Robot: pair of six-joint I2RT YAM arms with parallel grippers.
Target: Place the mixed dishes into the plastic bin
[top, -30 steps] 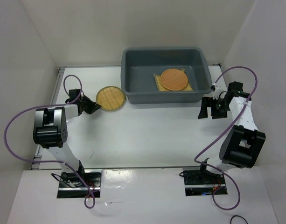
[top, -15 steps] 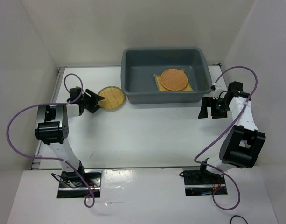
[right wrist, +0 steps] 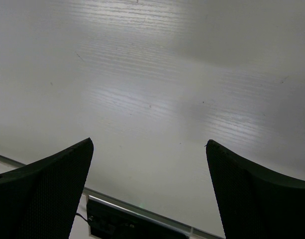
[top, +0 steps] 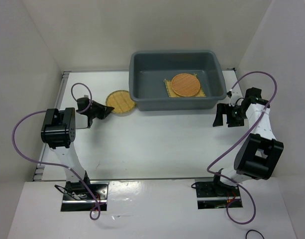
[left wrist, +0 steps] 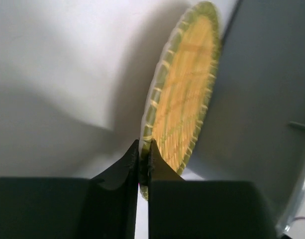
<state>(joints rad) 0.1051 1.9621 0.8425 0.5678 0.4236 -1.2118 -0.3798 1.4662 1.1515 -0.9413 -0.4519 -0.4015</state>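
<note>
The grey plastic bin [top: 212, 66] stands at the back centre-right. Inside it lie the square yellow woven mat [top: 168, 88] and, on the mat, the orange-brown round disc [top: 185, 84]. My left gripper [top: 109, 110] is shut on the near rim of the yellow woven green-rimmed disc [top: 121, 101], which is tilted up against the bin's left front wall. The left wrist view shows the disc [left wrist: 184, 99] edge-on, pinched between the jaws at the gripper [left wrist: 144, 162], with the bin wall [left wrist: 261, 109] right behind. My right gripper [top: 220, 115] is open and empty over the table, right of the bin's front corner. The glass cup is not in view.
White walls close in the table on the left, back and right. A metal rail [top: 60, 92] runs along the table's left edge. Purple cables loop from both arms.
My left gripper has moved right and towards the back with the green-rimmed disc, carrying it up against the bin's left front corner. The right arm has barely moved.
</note>
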